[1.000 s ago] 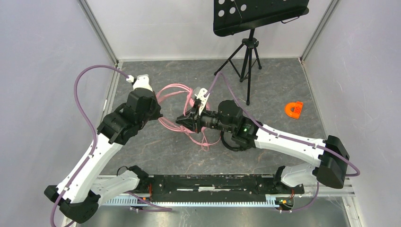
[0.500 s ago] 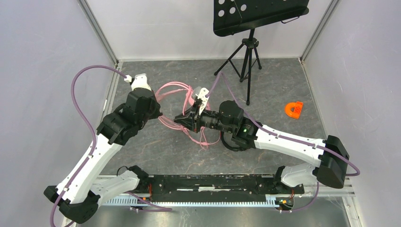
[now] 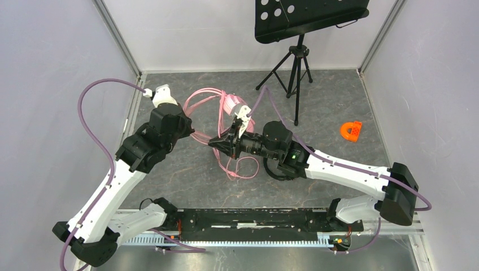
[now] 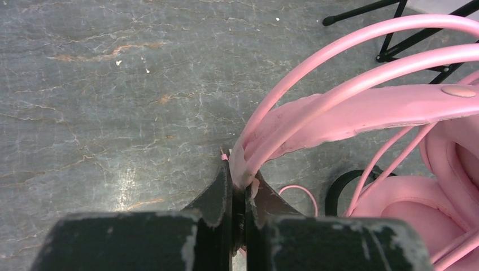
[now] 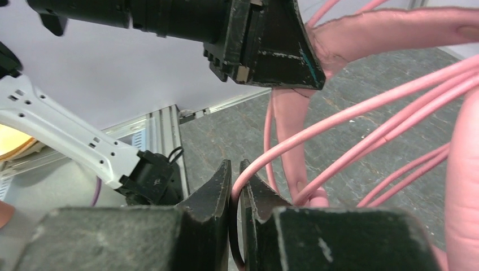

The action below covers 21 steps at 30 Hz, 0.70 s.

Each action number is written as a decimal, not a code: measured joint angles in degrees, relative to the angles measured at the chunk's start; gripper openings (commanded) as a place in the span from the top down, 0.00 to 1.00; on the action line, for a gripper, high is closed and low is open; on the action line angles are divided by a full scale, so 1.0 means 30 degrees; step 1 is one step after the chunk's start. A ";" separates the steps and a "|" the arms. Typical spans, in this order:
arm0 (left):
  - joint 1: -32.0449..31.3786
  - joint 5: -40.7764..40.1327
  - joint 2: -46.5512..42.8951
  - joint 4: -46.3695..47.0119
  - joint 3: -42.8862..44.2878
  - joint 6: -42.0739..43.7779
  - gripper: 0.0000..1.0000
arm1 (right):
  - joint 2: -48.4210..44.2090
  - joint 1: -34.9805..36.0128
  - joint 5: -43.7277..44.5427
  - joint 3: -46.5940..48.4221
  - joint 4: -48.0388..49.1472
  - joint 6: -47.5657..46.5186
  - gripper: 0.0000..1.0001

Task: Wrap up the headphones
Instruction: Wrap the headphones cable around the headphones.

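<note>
The pink headset (image 3: 229, 106) hangs lifted between my two grippers at the table's middle. My left gripper (image 3: 191, 135) is shut on the end of its pink headband (image 4: 361, 113); a pink ear cup (image 4: 452, 169) shows to the right. My right gripper (image 3: 215, 144) is shut on the pink cable (image 5: 339, 118), which runs in several loops over the headband and trails onto the floor (image 3: 240, 169). In the right wrist view the left gripper (image 5: 271, 51) holds the headband just above. A black ring (image 3: 271, 172), perhaps the black headset, is mostly hidden under my right arm.
A small orange plastic piece (image 3: 351, 130) lies at the right. A black music stand on a tripod (image 3: 295, 68) stands at the back, close behind the right wrist. White walls enclose the grey table (image 3: 186, 186) on three sides.
My right gripper has risen slightly with the cable. My left gripper has lifted slightly up. The cable loops have shifted left and further back.
</note>
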 measured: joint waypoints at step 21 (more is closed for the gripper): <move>0.0007 0.0175 0.0175 0.0379 0.0678 -0.1741 0.98 | -0.0291 0.0204 0.2018 -0.2586 0.0189 -0.2754 0.84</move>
